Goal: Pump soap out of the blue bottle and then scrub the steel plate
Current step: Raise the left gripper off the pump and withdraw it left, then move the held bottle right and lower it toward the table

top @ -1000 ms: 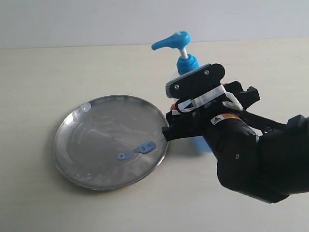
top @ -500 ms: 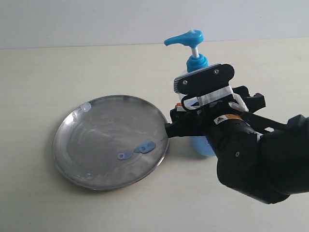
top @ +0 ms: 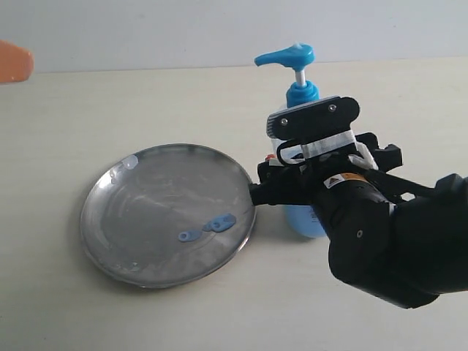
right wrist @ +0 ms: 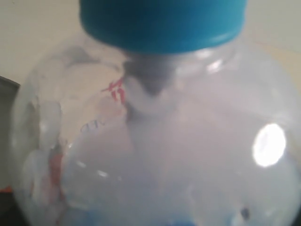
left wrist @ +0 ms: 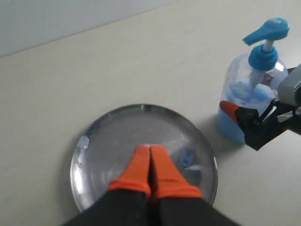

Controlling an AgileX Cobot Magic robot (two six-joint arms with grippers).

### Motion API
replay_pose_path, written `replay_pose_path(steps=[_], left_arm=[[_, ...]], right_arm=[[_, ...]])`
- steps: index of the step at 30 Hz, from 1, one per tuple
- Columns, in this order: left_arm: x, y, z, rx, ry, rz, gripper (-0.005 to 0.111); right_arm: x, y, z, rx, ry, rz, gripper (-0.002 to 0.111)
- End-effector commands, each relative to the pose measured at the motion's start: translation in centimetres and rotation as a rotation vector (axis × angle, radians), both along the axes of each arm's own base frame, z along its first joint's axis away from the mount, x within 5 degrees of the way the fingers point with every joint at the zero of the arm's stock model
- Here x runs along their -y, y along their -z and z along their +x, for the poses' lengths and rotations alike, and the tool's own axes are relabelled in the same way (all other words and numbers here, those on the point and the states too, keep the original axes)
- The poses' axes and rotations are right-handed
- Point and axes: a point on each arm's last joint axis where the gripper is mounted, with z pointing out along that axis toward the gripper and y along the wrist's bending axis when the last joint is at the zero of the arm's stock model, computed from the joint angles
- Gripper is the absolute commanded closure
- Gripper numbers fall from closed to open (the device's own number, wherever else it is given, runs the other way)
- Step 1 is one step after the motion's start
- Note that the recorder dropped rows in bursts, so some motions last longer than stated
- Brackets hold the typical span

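Now: blue bottle (top: 301, 150) stands upright on the cream table (top: 219, 314), right of centre. Whether its base rests on the tabletop or hangs just clear of it I cannot tell. Its bright blue pump head (top: 287, 55) sits up on its stem, spout pointing left.

Right gripper (top: 291, 157) reaches in from the near right. Its jaws are spread wide, one on each side of the bottle's clear body, and they are closed on it. One black finger plate crosses the bottle just below the blue collar. The right wrist view is filled by the bottle's shoulder and collar, and it is blurred.

Soap (top: 306, 219): light blue, in the lower part of the bottle. There are also two small blue blobs side by side on the plate, right of its middle and toward its near edge.

Steel plate (top: 124, 219) lies flat on the table, left of the bottle. Its surface is dull and streaky. Its right rim is just beside the gripper's lower finger; I cannot tell whether they touch.

Left gripper (left wrist: 149, 149): the orange fingers are pressed together with nothing between them, above the plate in its wrist view. In the exterior view only an orange tip shows, at the far left edge.
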Motion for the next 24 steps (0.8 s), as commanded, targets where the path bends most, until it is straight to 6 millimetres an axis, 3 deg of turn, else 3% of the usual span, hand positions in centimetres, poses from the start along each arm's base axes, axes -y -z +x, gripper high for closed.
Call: replay_pose_path(steps=[1,6,15,24], left_arm=[[-0.3,3.5,0.1,-0.005,-0.042,0.000,0.107],[-0.5,5.5,0.1,-0.005,-0.063,0.001,0.107],[-0.5,5.5,0.2,0.005,-0.069,-0.008,0.107],[-0.5,5.5,0.2,0.008,-0.070,-0.009,0.107]], right_arm=[[-0.6,-1.6,0.4,0.104,-0.035,0.077,0.108],[-1.0,-1.6,0.3,0.109,-0.057,0.115,0.108],[0.4,-0.8,-0.2,0.067,0.035,0.141,0.108],[2.7,-1.2,-2.1,0.146,0.009,0.310,0.108]])
